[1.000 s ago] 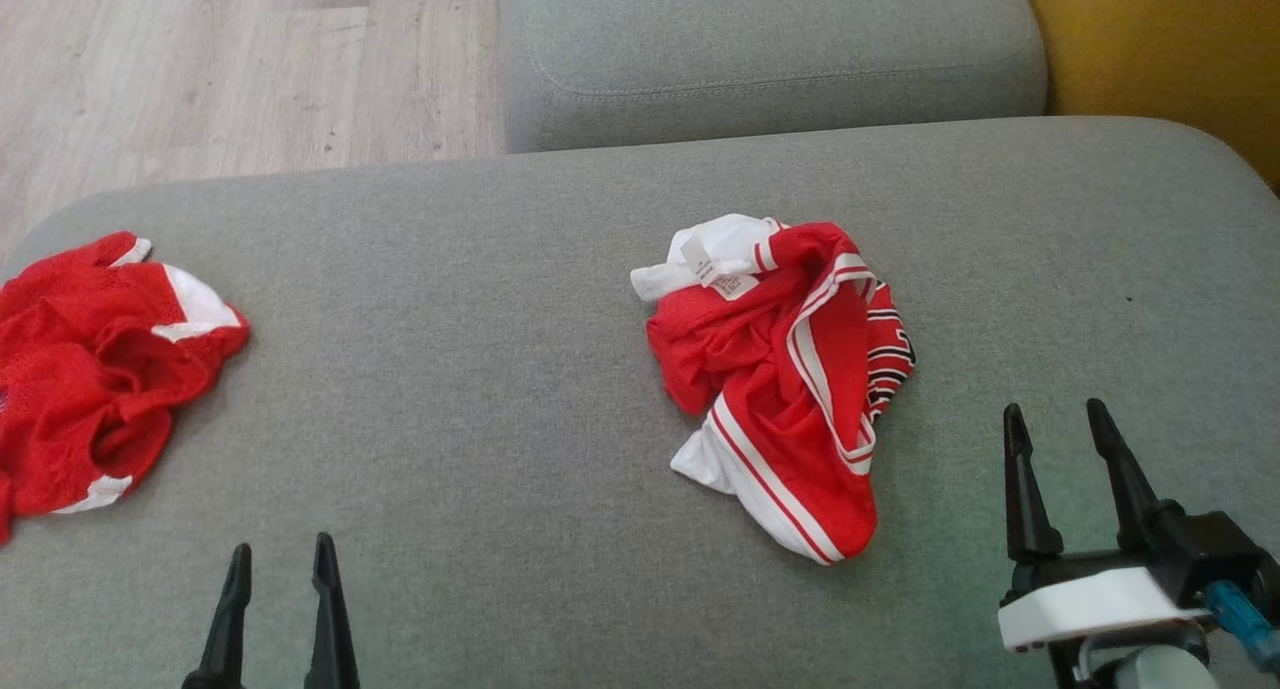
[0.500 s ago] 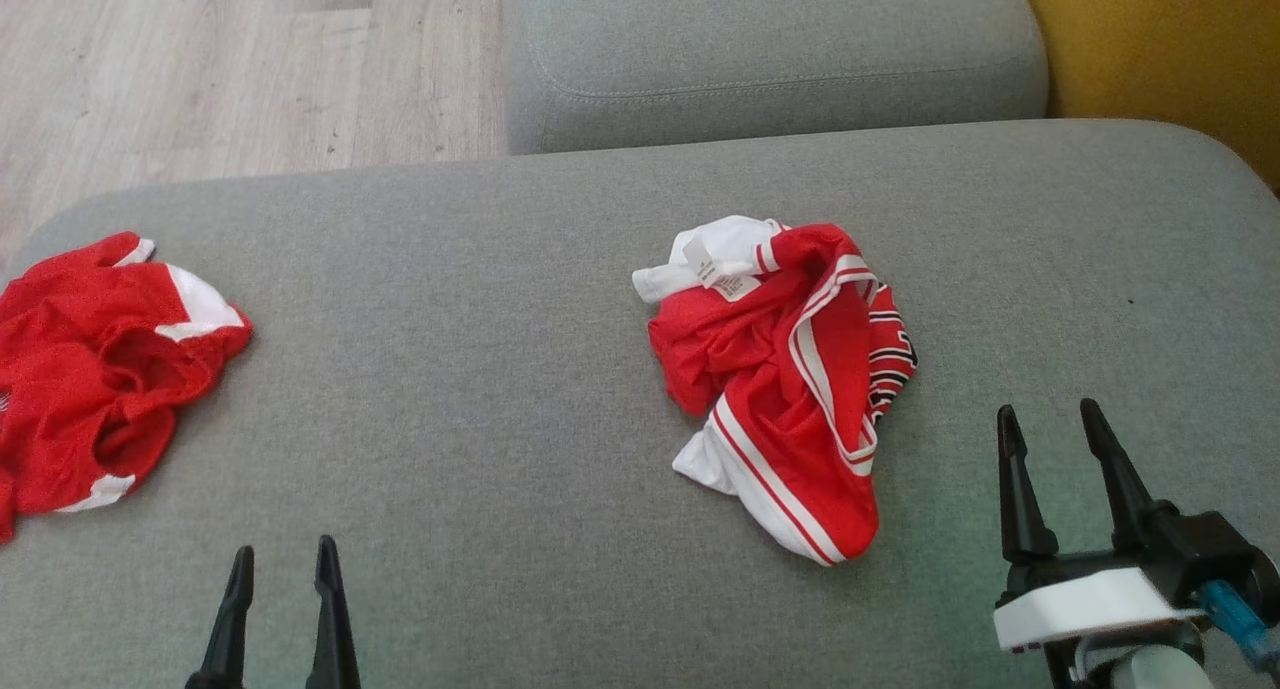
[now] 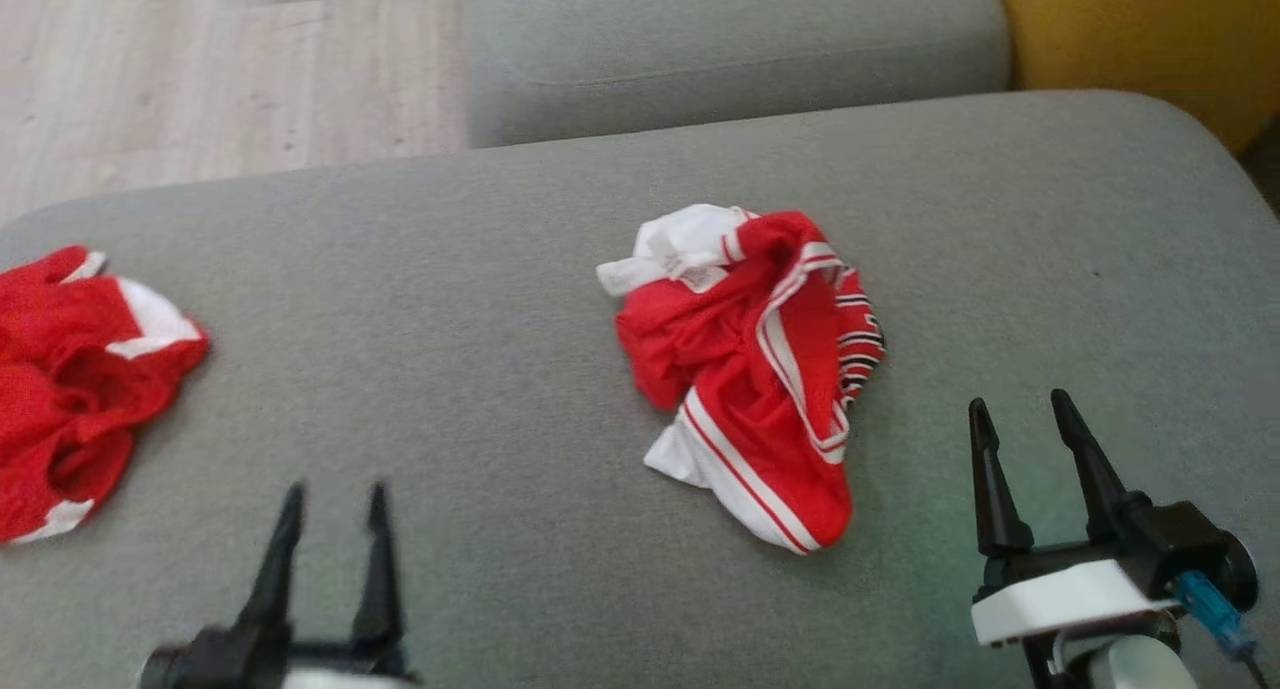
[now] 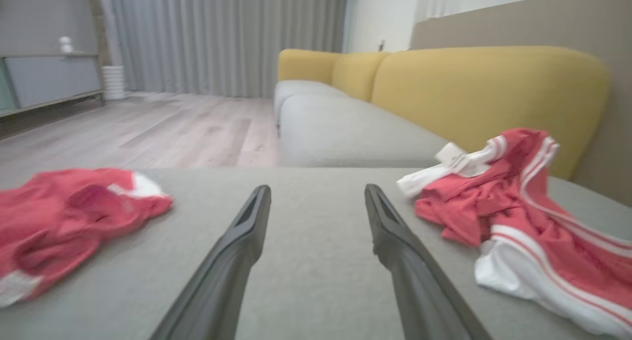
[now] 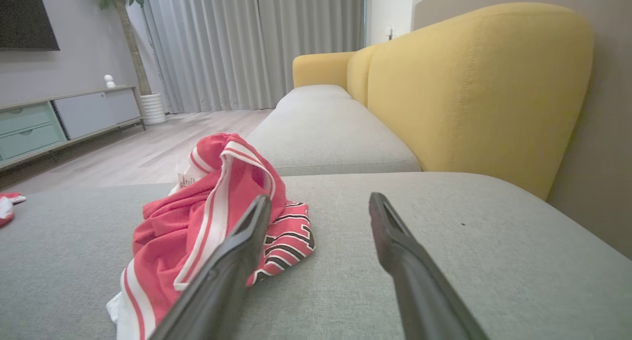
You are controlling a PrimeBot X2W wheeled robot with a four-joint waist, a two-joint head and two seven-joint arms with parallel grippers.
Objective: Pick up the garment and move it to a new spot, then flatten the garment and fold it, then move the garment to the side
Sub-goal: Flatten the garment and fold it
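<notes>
While the garment lies untouched, left fingers and right fingers spread wide, empty.

Care tag on garment: white, print too blurred to read.
Black-and-white graphic on garment: crumpled, illegible.
Readable text: none.

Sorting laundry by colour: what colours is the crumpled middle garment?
The garment is red with white stripes and a black-striped patch; best in head view.
</notes>
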